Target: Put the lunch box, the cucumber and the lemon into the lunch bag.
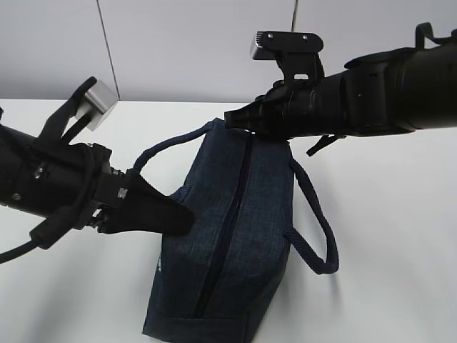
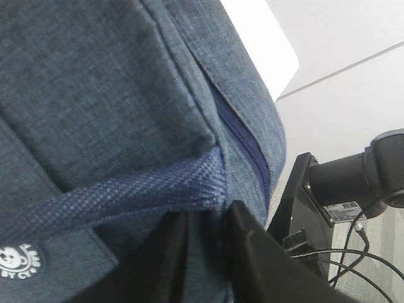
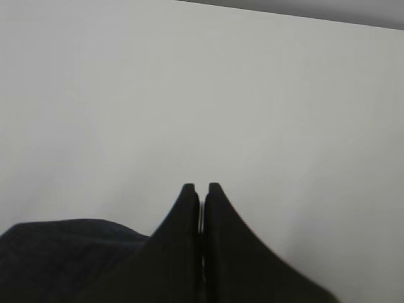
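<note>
The navy lunch bag [image 1: 243, 250] lies on the white table with its zipper [image 1: 230, 207] closed along the top. It fills the left wrist view [image 2: 95, 95], where its round white logo [image 2: 19, 265] shows, and it is at the lower left of the right wrist view [image 3: 57, 252]. My left gripper [image 1: 182, 218] [image 2: 211, 218] is partly open against the bag's side fabric just below a handle's base. My right gripper [image 1: 230, 118] [image 3: 201, 186] is shut over the bag's far end; only a thin pale line shows between its jaws. The lunch box, cucumber and lemon are out of view.
The bag's two loop handles [image 1: 318, 229] stick out to each side. A pale wall stands behind. The right arm and its cables [image 2: 347, 183] show at the right of the left wrist view.
</note>
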Available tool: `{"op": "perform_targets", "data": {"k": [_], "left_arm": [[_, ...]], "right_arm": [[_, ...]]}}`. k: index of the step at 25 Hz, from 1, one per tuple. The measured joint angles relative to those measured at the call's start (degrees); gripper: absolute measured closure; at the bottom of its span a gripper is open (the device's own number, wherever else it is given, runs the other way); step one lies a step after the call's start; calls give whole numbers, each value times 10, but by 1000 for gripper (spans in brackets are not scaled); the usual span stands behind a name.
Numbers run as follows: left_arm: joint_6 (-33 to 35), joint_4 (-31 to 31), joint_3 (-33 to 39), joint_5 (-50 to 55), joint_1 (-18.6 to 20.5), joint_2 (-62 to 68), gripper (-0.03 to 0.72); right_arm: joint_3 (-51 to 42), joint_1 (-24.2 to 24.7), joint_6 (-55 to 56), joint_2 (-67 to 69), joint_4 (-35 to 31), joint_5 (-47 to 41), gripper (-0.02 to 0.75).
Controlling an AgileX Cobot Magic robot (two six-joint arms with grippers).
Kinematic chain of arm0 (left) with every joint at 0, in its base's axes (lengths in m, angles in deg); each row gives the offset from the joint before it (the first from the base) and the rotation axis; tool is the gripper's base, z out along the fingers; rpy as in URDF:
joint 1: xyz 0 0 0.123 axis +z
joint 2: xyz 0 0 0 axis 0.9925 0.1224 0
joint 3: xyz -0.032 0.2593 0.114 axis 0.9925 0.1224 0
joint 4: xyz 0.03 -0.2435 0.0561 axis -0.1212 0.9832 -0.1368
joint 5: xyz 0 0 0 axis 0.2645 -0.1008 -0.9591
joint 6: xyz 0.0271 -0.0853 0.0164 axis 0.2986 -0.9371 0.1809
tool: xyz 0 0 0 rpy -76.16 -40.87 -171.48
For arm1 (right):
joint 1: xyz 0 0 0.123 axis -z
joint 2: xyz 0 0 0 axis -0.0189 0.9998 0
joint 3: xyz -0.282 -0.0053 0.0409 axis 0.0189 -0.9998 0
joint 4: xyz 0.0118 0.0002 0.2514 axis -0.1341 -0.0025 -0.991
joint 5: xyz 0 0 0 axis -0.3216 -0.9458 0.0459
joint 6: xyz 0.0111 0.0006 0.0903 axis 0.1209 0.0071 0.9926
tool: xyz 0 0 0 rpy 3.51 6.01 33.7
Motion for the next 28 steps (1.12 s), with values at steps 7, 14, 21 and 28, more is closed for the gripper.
{"op": "perform_targets", "data": {"k": [7, 14, 21, 28], "left_arm": [[-14, 4, 0, -8, 0, -1, 335], [-115, -89, -61, -5, 0, -32, 326], [-279, -250, -170, 42, 0, -52, 326], [-368, -363, -236, 101, 0, -53, 326]], "right_arm": [[0, 2, 0, 0, 0, -23, 738], [0, 2, 0, 0, 1, -26, 738], [0, 2, -1, 0, 2, -28, 738], [0, 4, -1, 0, 2, -33, 738]]}}
